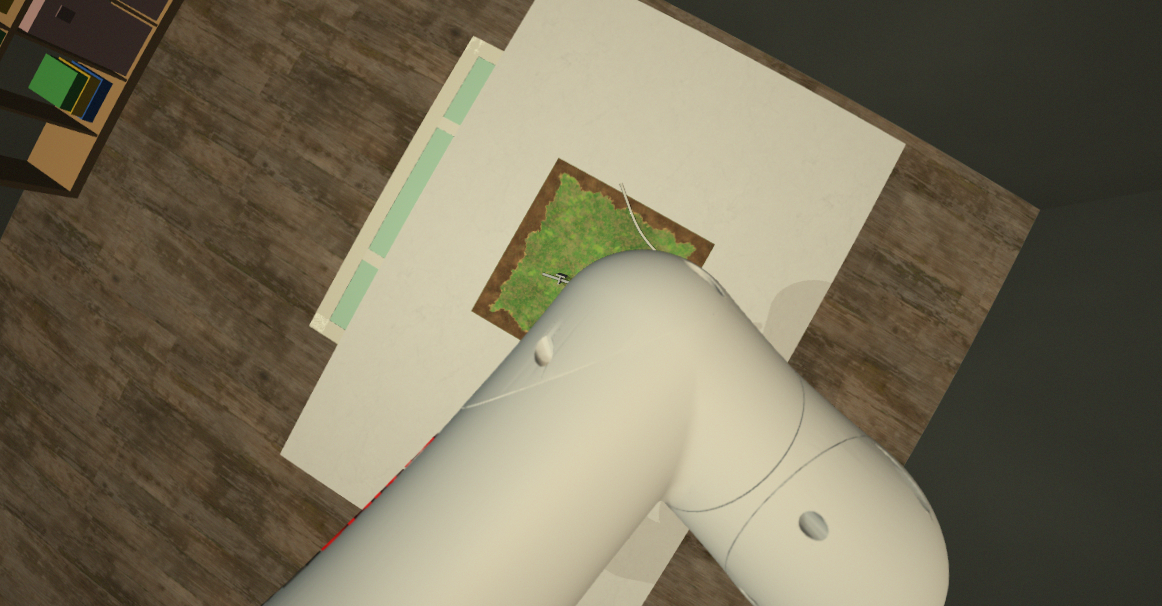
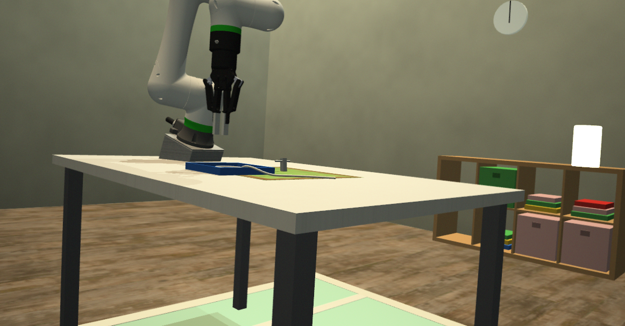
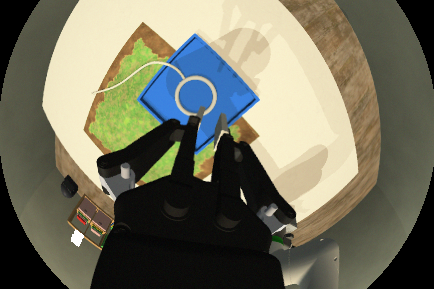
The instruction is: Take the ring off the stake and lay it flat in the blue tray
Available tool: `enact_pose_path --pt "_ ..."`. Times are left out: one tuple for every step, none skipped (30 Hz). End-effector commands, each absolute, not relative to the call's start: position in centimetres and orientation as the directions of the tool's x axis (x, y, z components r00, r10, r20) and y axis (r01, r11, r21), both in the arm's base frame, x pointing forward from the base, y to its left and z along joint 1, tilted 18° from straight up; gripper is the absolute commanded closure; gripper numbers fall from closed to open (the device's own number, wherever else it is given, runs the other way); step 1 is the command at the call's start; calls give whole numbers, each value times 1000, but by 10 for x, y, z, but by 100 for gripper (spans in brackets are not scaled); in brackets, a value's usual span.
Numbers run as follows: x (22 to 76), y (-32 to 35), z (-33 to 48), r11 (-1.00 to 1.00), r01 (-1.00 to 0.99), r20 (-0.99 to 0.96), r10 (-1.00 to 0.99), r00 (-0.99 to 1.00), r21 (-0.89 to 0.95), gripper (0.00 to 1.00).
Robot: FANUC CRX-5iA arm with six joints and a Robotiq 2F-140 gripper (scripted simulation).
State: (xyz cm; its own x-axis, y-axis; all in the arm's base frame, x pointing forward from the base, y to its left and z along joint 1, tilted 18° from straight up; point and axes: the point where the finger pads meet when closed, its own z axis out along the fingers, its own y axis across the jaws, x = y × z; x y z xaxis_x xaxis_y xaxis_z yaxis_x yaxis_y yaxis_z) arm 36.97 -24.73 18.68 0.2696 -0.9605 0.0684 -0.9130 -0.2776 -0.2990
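The pale ring lies flat on the floor of the blue tray [image 3: 199, 89], with a thin white cord [image 3: 127, 78] trailing from it over the tray edge onto the green mat. The grey stake [image 2: 282, 164] stands bare on the mat just beyond the tray [image 2: 229, 168]; it also shows in the overhead view [image 1: 557, 278]. My gripper [image 2: 221, 129] hangs well above the tray and points straight down. Its fingers stand a little apart with nothing between them. In the overhead view my arm hides the tray and ring.
The green and brown mat [image 1: 569, 244] lies in the middle of the white table. The robot base [image 2: 191, 146] stands at the table's far edge behind the tray. A shelf with boxes [image 2: 546, 218] stands on the floor to the right.
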Motion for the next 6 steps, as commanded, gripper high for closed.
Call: enact_pose_path --pt "370 -248 188 -278 -913 70 -961 269 -300 76" --pt "370 -248 188 -278 -913 70 -961 269 -300 76" --pt "370 -248 188 -278 -913 70 -961 269 -300 76" --pt "370 -248 188 -278 -913 70 -961 269 -300 76" --pt "370 -248 188 -278 -913 70 -961 269 -300 76" --pt "370 -248 188 -278 -913 70 -961 269 -300 76"
